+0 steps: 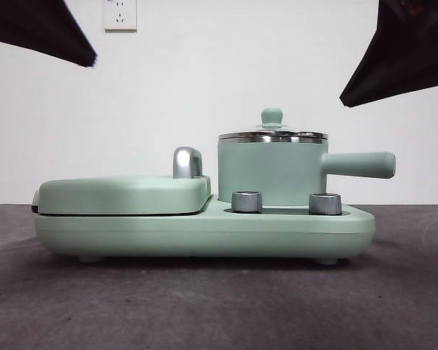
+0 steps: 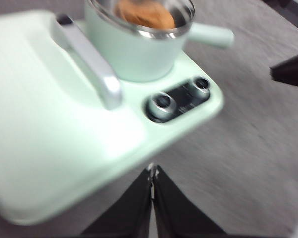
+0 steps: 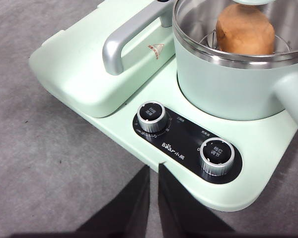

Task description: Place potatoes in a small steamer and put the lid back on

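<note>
I saw the potato [image 3: 245, 29] sitting inside the small steamer [image 1: 271, 175], with the lid [image 1: 272, 133] seated on its rim, so the job looked finished. Left tool [image 2: 152, 173] and right tool [image 3: 154, 171] hung together, empty, clear of the cooker.

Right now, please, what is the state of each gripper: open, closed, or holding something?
Left gripper: closed, empty, above the table beside the cooker.
Right gripper: closed, empty, near the two knobs.
</note>
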Controlling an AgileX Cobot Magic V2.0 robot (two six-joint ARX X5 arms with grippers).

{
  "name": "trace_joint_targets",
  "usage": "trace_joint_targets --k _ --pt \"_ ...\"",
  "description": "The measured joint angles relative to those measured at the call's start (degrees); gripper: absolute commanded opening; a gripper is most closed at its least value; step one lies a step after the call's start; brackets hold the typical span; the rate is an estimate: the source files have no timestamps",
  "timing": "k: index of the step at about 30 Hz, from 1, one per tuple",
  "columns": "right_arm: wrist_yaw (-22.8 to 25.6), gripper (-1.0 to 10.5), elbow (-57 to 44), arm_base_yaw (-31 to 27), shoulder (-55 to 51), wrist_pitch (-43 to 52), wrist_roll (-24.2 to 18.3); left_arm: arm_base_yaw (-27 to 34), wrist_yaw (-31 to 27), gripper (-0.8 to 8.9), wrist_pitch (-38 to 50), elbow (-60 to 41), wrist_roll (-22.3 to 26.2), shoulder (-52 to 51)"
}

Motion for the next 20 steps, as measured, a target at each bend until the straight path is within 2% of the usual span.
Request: trace_joint_targets --k 7,11,16,20 --pt "0.0 0.2 0.0 0.0 0.0 0.0 0.0 15.3 -5.1 0.06 9.9 -17.4 5.1 -17.7" --pt "0.0 0.2 0.0 0.0 0.0 0.0 0.0 23.6 -11.6 0.06 11.4 -27.0 5.9 -31.7" --pt "0.0 0.2 0.0 0.0 0.0 0.0 0.0 28.3 -12.0 0.06 11.8 -34.7 6.2 -43.5" --pt "0.0 0.2 0.0 0.0 -0.1 0.0 0.0 30.8 -12.0 0.06 12.7 -39.5 4.5 -46.3"
